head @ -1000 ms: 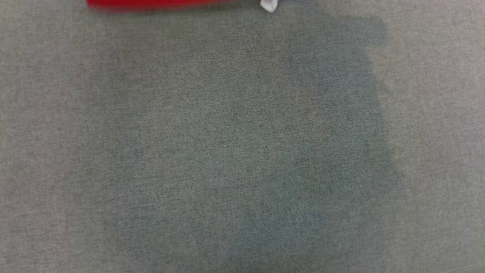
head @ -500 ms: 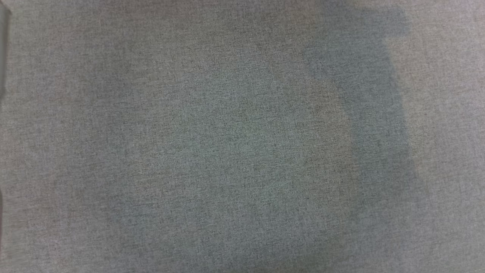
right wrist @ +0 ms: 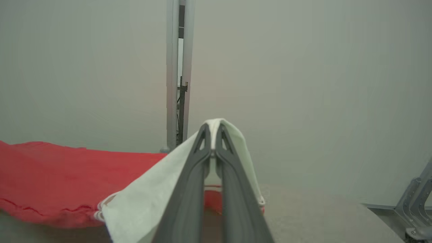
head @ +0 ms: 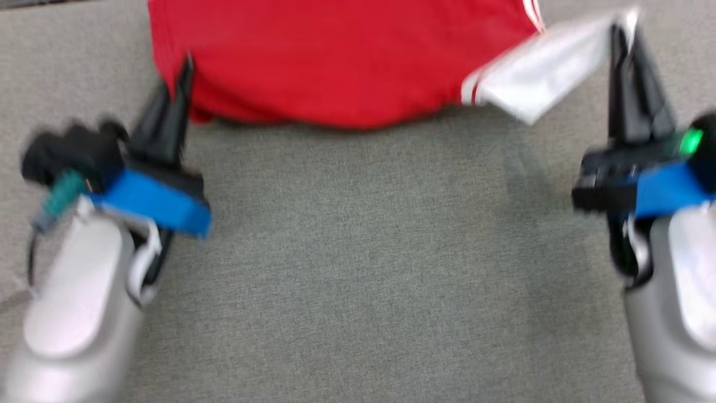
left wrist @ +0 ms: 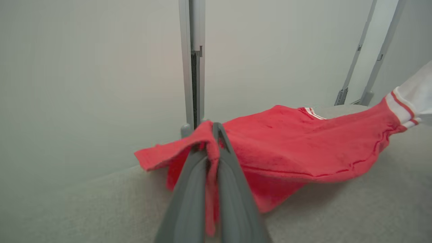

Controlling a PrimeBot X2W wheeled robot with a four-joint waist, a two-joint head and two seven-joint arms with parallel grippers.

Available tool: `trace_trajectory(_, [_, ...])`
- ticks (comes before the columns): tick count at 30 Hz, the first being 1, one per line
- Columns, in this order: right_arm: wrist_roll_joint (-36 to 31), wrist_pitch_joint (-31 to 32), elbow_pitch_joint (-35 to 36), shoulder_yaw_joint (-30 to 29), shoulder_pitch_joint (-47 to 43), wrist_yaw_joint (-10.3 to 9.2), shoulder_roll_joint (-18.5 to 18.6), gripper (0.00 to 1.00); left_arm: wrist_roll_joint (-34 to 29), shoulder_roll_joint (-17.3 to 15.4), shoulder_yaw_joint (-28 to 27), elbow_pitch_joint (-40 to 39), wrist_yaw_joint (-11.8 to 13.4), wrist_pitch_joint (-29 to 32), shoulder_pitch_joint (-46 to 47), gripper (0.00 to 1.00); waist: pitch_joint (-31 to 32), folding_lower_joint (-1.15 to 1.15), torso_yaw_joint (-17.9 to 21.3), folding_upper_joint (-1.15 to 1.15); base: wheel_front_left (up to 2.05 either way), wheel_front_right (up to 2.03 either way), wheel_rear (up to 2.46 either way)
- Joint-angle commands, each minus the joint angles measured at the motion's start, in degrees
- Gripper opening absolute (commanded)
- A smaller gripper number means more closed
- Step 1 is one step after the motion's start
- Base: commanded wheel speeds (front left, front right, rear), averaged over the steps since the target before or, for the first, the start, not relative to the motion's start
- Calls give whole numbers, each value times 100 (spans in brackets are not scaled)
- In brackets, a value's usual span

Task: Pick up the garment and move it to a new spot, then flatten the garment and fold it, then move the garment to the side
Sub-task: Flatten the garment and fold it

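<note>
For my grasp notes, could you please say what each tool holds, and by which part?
Left tool pinches a red edge of the garment; right tool pinches its white part.

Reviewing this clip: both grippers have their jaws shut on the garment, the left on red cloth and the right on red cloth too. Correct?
Not quite. The right gripper is shut on the white sleeve, not on red cloth; the right wrist view shows this. The left gripper is indeed shut on red cloth of the garment.
</note>
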State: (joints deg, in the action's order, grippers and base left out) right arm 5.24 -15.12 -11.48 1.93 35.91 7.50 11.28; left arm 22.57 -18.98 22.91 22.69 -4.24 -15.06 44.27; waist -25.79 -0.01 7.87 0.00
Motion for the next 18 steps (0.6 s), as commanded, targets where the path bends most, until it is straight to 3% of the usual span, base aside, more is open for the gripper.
trace_trajectory(1, [82,-3,111,-59,-436,-2,-69,0,26,17,-45,-136,54,-14,-414,0,270,1,-14,0,0,0,0])
trace_trajectory(11, [275,-2,302,-253,-2825,-2,-458,0,175,285,-382,-558,166,-13,-2660,0,962,1,-107,0,0,0,0])
trace_trajectory(18, [287,61,521,-217,-3987,-2,-639,0,127,391,-647,-643,180,-14,-3646,0,1412,1,-97,0,0,0,0])
